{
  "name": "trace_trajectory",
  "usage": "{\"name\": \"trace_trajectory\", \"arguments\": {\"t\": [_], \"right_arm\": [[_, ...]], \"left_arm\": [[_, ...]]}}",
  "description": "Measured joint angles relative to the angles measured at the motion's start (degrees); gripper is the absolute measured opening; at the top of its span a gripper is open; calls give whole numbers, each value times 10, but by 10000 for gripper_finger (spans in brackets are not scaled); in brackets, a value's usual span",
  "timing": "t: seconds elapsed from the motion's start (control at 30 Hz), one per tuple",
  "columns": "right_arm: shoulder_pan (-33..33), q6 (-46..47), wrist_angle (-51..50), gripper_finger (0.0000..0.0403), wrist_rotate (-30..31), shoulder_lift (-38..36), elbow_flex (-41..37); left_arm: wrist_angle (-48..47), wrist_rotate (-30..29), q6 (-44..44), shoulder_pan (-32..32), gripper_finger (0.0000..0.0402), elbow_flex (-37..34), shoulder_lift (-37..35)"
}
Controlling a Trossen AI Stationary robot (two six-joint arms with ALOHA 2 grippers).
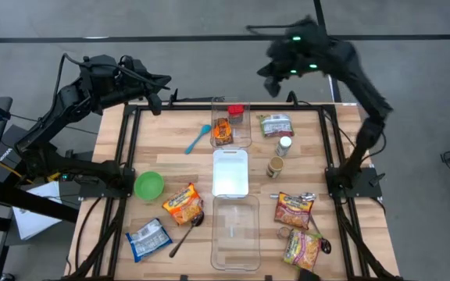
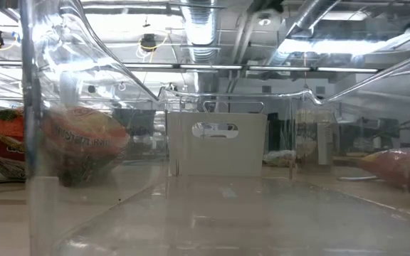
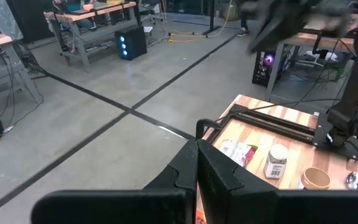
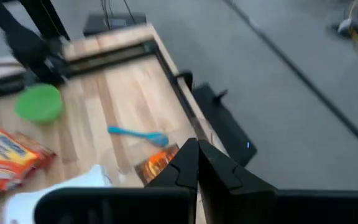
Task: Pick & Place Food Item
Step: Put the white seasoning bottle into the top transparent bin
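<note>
Both arms hang high off the counter (image 1: 162, 156), left gripper (image 1: 156, 104) and right gripper (image 1: 273, 84) clenched empty, food packets lying untouched below them.

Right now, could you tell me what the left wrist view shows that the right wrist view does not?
Only the left wrist view shows the white-capped jar, the paper cup, a green-and-white food packet and the right arm's base. Only the right wrist view shows the green bowl, the blue spoon and an orange noodle packet. Both show the wooden table and the grey floor beyond it.
</note>
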Motion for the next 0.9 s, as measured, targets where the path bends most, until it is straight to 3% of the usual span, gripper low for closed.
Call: {"name": "trace_trajectory", "arguments": {"t": [0.17,0.4,0.57,0.9], "right_arm": [[9,0,-10,0,1,-63,0],[26,-4,-89,0,-1,-134,0],[40,19,-104,0,-42,-195,-1],[107,150,-103,0,-44,-317,0]], "left_arm": [[-1,8,2,0,1,0,0],[-9,100,28,-12,1,0,0],[-14,101,41,-30,1,0,-15],[-39,99,10,-93,1,0,-39]]}}
